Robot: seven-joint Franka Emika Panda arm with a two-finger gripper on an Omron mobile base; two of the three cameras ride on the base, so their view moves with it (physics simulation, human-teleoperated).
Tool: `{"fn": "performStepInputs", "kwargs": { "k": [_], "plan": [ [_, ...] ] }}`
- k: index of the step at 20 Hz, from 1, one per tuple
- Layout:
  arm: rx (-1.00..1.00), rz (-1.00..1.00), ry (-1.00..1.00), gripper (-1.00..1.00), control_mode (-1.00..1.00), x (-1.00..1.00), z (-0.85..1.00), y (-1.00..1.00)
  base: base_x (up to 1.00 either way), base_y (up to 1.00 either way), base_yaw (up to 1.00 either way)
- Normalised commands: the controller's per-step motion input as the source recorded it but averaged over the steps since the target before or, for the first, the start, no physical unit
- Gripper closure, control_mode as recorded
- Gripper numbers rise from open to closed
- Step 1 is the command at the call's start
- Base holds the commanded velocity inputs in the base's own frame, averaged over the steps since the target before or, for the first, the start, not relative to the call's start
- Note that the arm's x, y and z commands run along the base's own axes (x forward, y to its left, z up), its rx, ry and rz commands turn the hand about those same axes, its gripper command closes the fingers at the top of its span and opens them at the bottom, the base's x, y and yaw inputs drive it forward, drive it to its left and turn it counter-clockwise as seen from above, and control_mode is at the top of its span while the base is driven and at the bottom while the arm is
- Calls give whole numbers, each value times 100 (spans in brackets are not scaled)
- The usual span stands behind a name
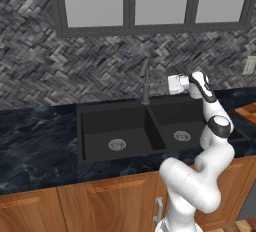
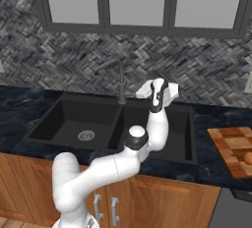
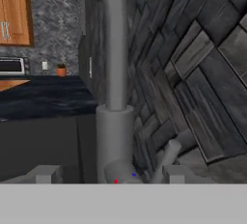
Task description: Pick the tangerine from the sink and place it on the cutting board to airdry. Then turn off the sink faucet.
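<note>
Here, fingers (image 3: 110,175) spread wide, astride the sink faucet (image 3: 114,121) base, near its handle (image 3: 165,159).

Even, flat rendered light, soft shadows in the sink (image 1: 100,126) basins, hand view blurry (low-resolution)

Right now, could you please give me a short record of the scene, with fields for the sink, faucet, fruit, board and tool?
sink: black, two basins, a silver drain in each, no fruit in either
faucet: dark gooseneck at the back edge, no water stream visible
tangerine: on the cutting board, at the right base view's edge
cutting board: wooden, on the counter right of the sink
tool: up at the faucet's base, fingers either side; grip unclear
</note>
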Motion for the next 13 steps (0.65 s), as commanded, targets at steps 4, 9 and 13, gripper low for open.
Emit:
{"fn": "performStepInputs", "kwargs": {
  "k": [4, 9, 13],
  "plan": [
    [-22, 3, -4, -100, -100, 28, 45, 100, 0, 0, 0],
    [-26, 0, -1, -100, -100, 40, 49, 100, 0, 0, 0],
    [-29, 0, 0, -100, -100, 45, 46, 100, 0, 0, 0]
  ]
}}
